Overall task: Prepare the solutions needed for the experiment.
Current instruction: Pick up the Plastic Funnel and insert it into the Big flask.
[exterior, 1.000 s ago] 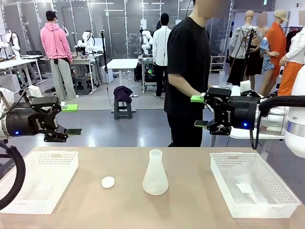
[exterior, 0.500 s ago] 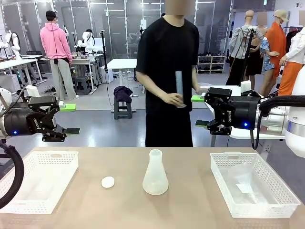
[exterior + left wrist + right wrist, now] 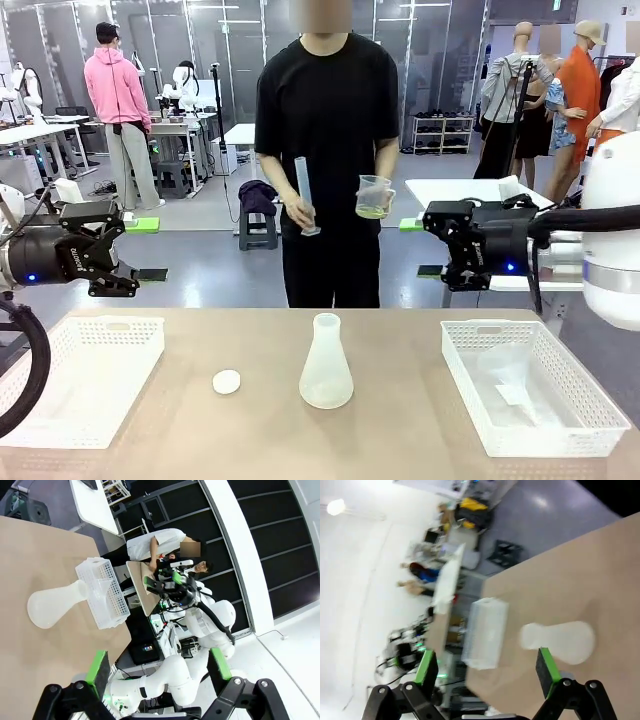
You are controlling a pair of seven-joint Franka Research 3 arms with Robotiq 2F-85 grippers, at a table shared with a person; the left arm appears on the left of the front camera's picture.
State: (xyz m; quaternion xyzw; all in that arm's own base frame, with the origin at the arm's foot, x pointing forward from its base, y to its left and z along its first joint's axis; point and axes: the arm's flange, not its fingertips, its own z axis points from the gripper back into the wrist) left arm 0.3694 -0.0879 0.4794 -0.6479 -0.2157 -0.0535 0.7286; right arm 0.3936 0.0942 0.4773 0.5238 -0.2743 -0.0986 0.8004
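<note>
Jaws wide and empty on left tool point(image 3: 150, 250) and right tool point(image 3: 418, 247). The solutions point(image 3: 372, 211): shallow yellow-green layer in clear beaker point(image 3: 374, 192), person-held, near right tool. Frosted conical flask point(image 3: 326, 363) stands upright below, between tools.

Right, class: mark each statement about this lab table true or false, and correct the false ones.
1. The conical flask stands upright on the table. True.
2. The white cap sits on the flask's mouth. False: it lies on the table beside the flask, apart from it.
3. The person holds a beaker with a shallow layer of yellow-green liquid. True.
4. The right gripper is shut on the graduated cylinder. False: it is open and empty; the person holds the cylinder.
5. The left gripper is open and holds nothing. True.
</note>
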